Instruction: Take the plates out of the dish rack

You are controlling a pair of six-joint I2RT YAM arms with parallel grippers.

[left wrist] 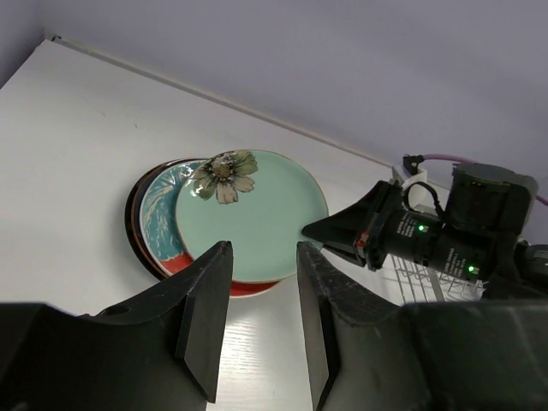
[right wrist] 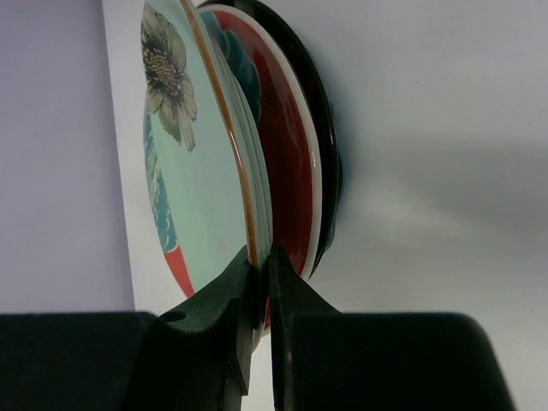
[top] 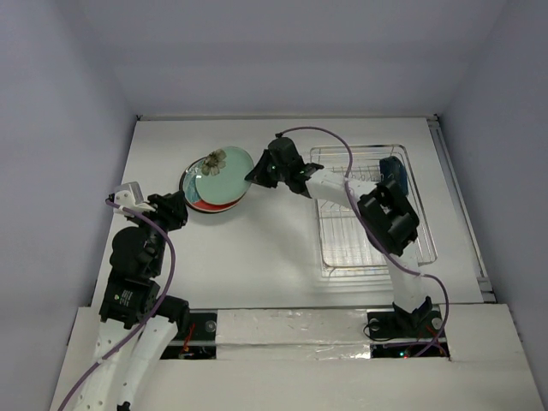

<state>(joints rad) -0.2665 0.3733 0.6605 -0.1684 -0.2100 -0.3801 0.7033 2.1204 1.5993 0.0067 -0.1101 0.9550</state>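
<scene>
At the left of the top view, the left gripper (left wrist: 261, 257) is partly open and holds nothing. It hangs just beside a pile of plates on the white counter (top: 257, 257).

The mint green plate (top: 223, 171) with a flower lies on top. Under it are a red plate (right wrist: 287, 163) and a dark plate (right wrist: 324, 111).

The right gripper (right wrist: 257, 270) comes in from the right and pinches the thin rim of the mint green plate.

These plates look hard, smooth and slippery, and I think they would chip if dropped. The rim is the best place to hold one, with a firm squeeze.

Far right, the dish rack (top: 342, 253) holds no plate, only a small blue holder (top: 394, 171) at its back end.
</scene>
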